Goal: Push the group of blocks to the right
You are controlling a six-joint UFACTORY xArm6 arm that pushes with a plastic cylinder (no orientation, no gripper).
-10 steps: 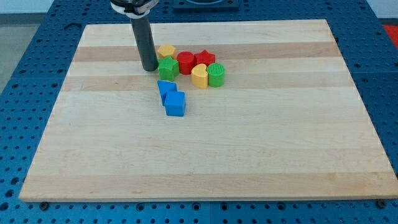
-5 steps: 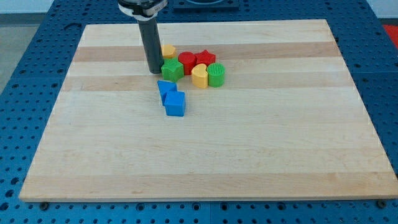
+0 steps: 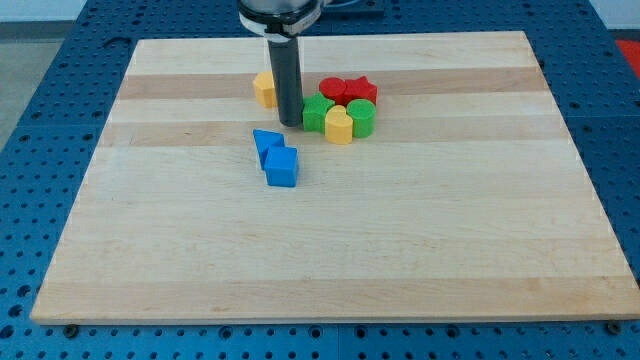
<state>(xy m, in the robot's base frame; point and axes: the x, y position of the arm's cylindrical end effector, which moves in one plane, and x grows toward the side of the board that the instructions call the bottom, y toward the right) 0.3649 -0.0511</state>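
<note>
My tip (image 3: 291, 123) touches the board just left of a green block (image 3: 317, 113), pressing against it. Packed to its right are a yellow heart-shaped block (image 3: 339, 126), a green cylinder (image 3: 361, 117), a red cylinder (image 3: 333, 90) and a red star (image 3: 360, 91). A yellow hexagon block (image 3: 264, 88) sits apart, left of the rod and partly hidden by it. Two blue blocks (image 3: 268, 143) (image 3: 281, 167) lie touching each other below and left of the tip.
The wooden board (image 3: 330, 250) lies on a blue perforated table (image 3: 40, 120). The rod's mount (image 3: 280, 12) shows at the view's top.
My tip moved right, pushing the green block, yellow heart, green cylinder and red blocks right. The yellow hexagon was left behind on the rod's left. The blue blocks stayed put.
</note>
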